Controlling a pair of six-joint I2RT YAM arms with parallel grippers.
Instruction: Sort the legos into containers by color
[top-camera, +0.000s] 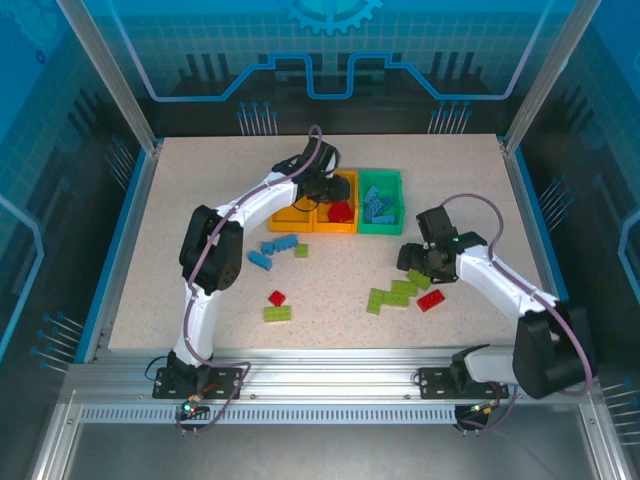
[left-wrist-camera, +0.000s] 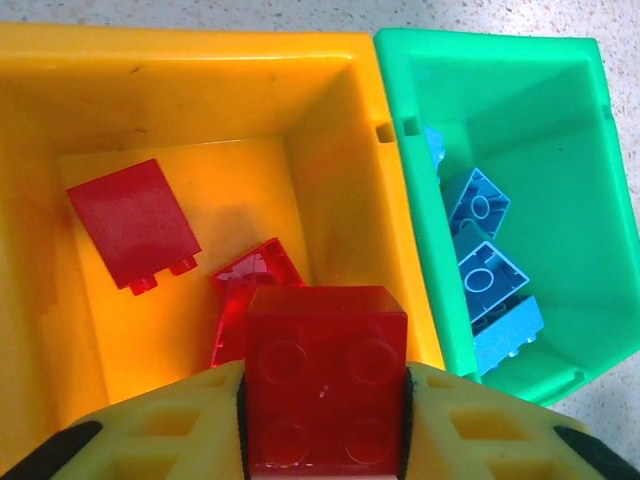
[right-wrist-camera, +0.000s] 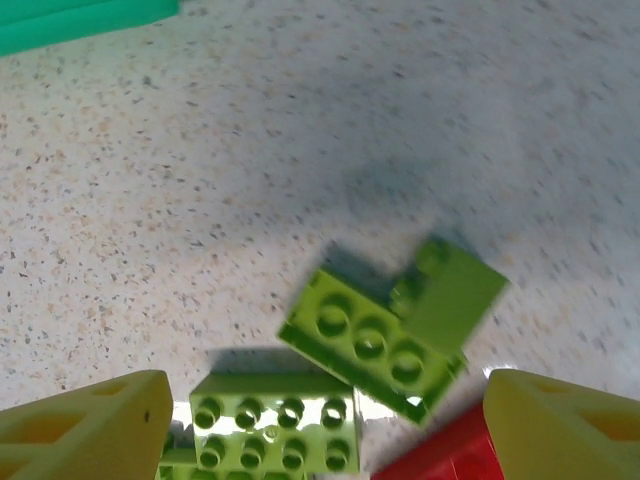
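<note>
Left fingers clamped red lego over orange container; right fingers hung wide open, empty, above lime legos.

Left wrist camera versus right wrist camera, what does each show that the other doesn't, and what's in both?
Left wrist: a red studded plastic brick between the left gripper fingers, above the orange-yellow plastic bin holding two red bricks. Right wrist: lime green studded bricks lying under the open right gripper. Both: the green plastic bin and speckled tabletop.
</note>
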